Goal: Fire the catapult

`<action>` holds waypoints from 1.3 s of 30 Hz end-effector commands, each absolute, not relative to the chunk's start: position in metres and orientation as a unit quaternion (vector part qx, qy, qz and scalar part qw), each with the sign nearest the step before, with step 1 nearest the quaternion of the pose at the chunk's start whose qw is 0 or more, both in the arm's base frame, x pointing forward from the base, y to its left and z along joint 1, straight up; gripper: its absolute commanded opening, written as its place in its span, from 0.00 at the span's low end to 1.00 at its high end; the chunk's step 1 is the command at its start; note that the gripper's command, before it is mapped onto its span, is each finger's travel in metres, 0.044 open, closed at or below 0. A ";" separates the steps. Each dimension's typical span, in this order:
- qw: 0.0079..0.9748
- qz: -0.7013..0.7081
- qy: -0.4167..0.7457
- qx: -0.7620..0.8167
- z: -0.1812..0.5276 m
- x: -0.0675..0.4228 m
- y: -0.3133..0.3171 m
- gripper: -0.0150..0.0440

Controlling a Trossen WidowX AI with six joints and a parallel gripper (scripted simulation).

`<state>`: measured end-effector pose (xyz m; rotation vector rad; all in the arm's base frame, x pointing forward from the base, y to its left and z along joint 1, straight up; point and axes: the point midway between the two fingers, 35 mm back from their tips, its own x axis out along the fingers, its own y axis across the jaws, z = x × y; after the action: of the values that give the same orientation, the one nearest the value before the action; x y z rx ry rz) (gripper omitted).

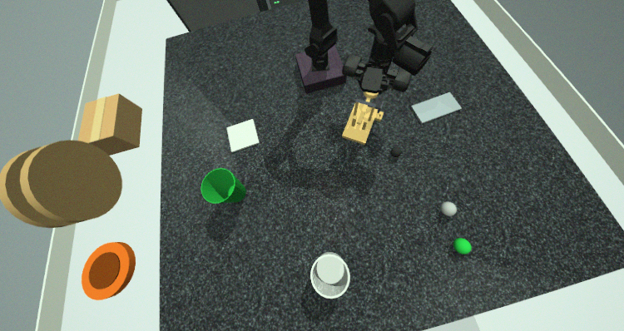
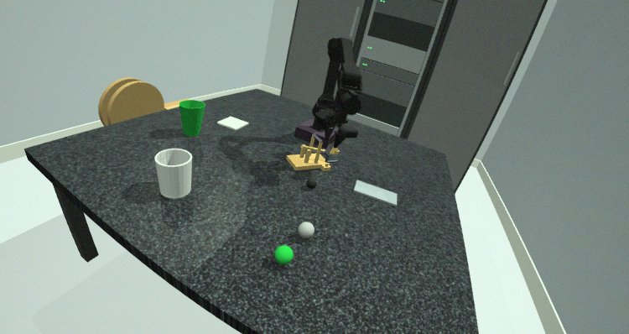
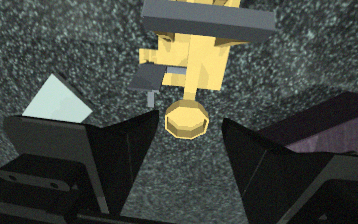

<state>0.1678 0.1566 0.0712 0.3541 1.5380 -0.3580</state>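
Catapult (image 1: pixel 360 125) on table (image 1: pixel 270 224) — tool (image 3: pixel 190 131) spread about halfway, gripping nothing, fingers either side of its empty cup (image 3: pixel 186 119).

We had the top view high above the tabletop (image 1: pixel 523 163), looking steeply down from the side opposite the arm's base, taking in the whole surface. Our exterior view stood off one corner, lower and farther back, facing the rack (image 2: pixel 397 19) behind the arm. Our wrist view sat just behind the parted jaws, very near the catapult (image 3: pixel 200 60). All three shared the catapult and the pale plate (image 1: pixel 436 106) beside it.
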 end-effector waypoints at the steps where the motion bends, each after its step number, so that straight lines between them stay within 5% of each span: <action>1: 0.694 -0.154 0.685 0.161 0.101 0.173 0.161 0.88; 4: 0.695 -0.152 0.683 0.163 0.142 0.172 0.162 1.00; 7: 0.696 -0.151 0.683 0.165 0.175 0.168 0.159 1.00; 17: 0.697 -0.154 0.682 0.163 0.125 0.265 0.109 1.00; 39: 0.697 -0.154 0.681 0.163 0.062 0.269 0.108 1.00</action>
<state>0.2698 0.1083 0.0677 0.3682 1.5138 -0.3451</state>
